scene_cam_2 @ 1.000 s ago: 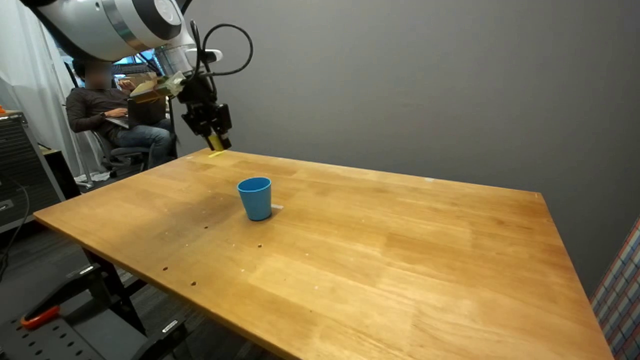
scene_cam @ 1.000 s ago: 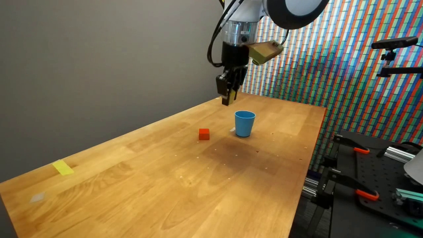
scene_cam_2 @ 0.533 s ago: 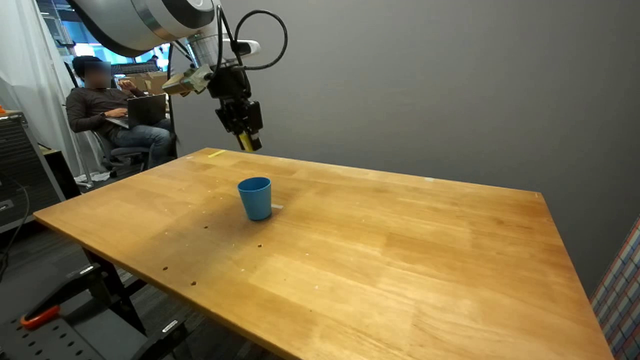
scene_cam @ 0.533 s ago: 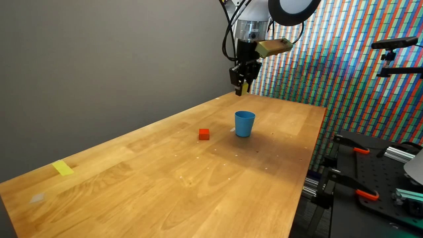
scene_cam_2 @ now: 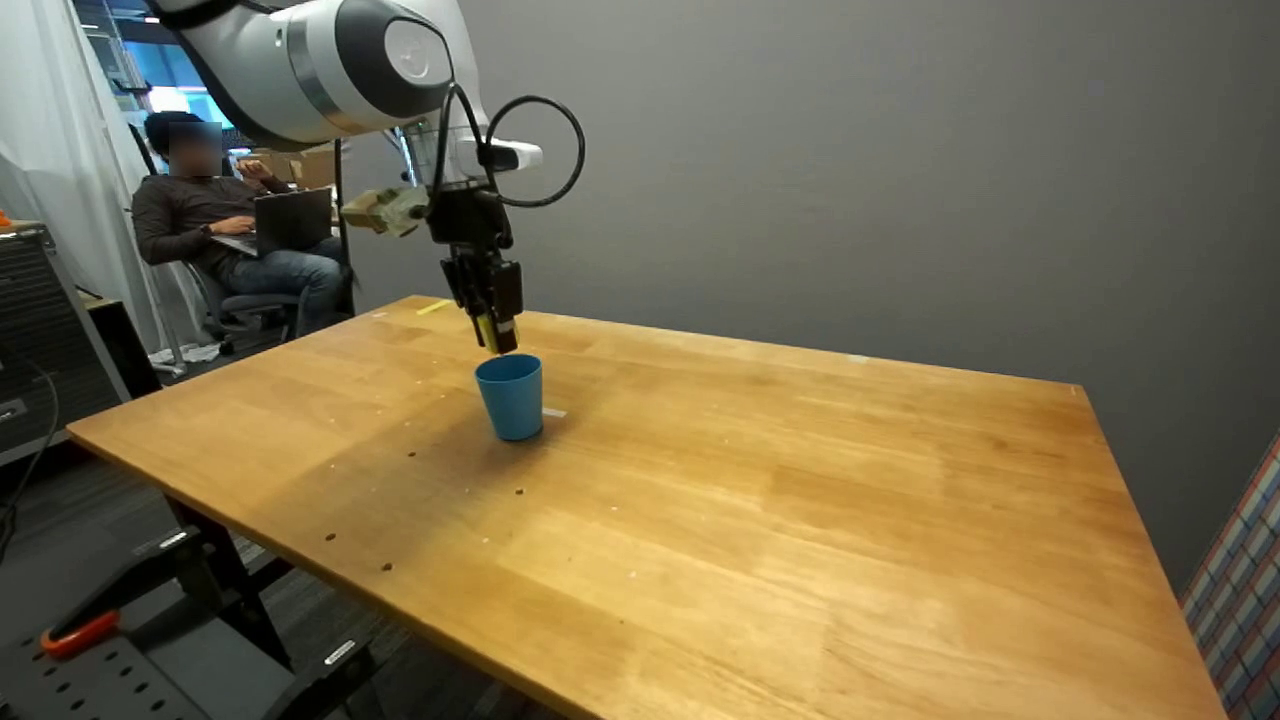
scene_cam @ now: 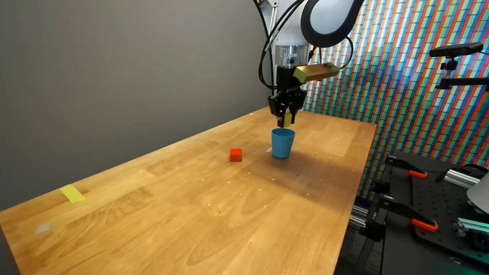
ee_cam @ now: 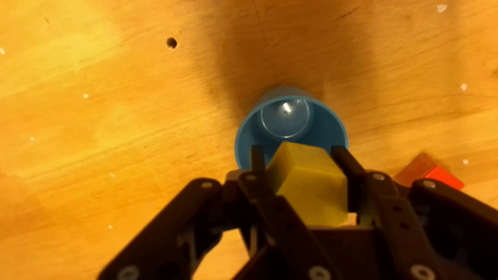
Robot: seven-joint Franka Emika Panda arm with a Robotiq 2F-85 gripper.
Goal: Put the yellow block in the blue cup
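Observation:
The blue cup (scene_cam: 282, 146) stands upright on the wooden table; it also shows in an exterior view (scene_cam_2: 513, 408) and in the wrist view (ee_cam: 328, 126), where its inside looks empty. My gripper (scene_cam: 287, 122) is shut on the yellow block (ee_cam: 311, 186) and points down just above the cup's rim. The block also shows between the fingers in both exterior views (scene_cam: 287, 119) (scene_cam_2: 488, 334). In the wrist view the block and fingertips (ee_cam: 257, 155) overlap the near part of the cup's opening and hide it. The block appears apart from the cup.
A small red block (scene_cam: 235, 155) lies near the cup; it shows in the wrist view (ee_cam: 443, 178) beside the finger. A flat pale-yellow piece (scene_cam: 73, 193) lies by the table's wall edge. A grey wall (scene_cam: 133, 76) runs along that edge. A person (scene_cam_2: 190, 210) sits behind the table.
My gripper, holding the yellow block, has moved over the cup, then lowered toward its rim and turned more upright. The cup and red block have not moved.

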